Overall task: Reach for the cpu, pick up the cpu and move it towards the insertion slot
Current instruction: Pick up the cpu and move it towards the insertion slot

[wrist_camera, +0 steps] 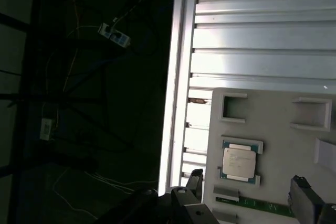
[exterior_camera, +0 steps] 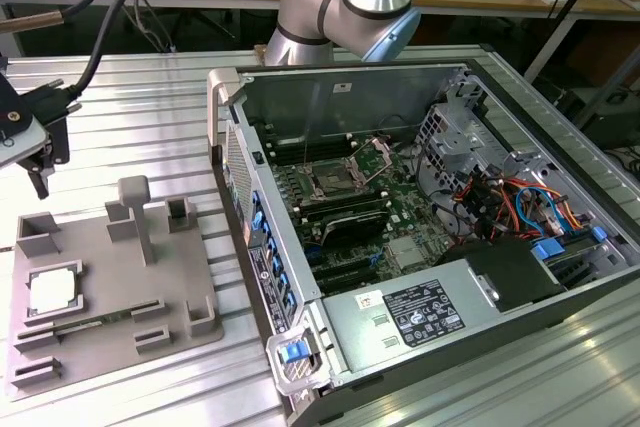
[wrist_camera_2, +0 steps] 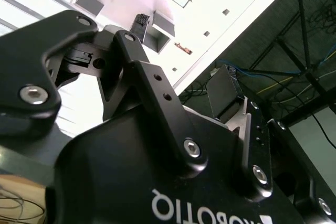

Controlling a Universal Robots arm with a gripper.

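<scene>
The cpu (exterior_camera: 52, 292) is a small pale silvery square with a thin green edge, lying flat in a frame of the grey holder plate (exterior_camera: 110, 277) at the exterior view's left. My gripper (exterior_camera: 47, 159) hangs in the air above that plate's far left corner, clear of the cpu. In the first wrist view the cpu (wrist_camera: 239, 162) lies below, between my two fingertips (wrist_camera: 195, 178), which stand wide apart and open with nothing held. The insertion slot (exterior_camera: 330, 184), a shiny metal-framed socket with a dark centre, sits on the green board inside the open computer case.
The open computer case (exterior_camera: 420, 237) fills the exterior view's right, with cables, a drive cage and a power supply (exterior_camera: 420, 312). The grey holder plate carries upright posts (exterior_camera: 140, 217) and a memory stick (exterior_camera: 90, 322). A black cable (exterior_camera: 100, 47) trails from my wrist. The table edge (wrist_camera: 176, 77) runs close by.
</scene>
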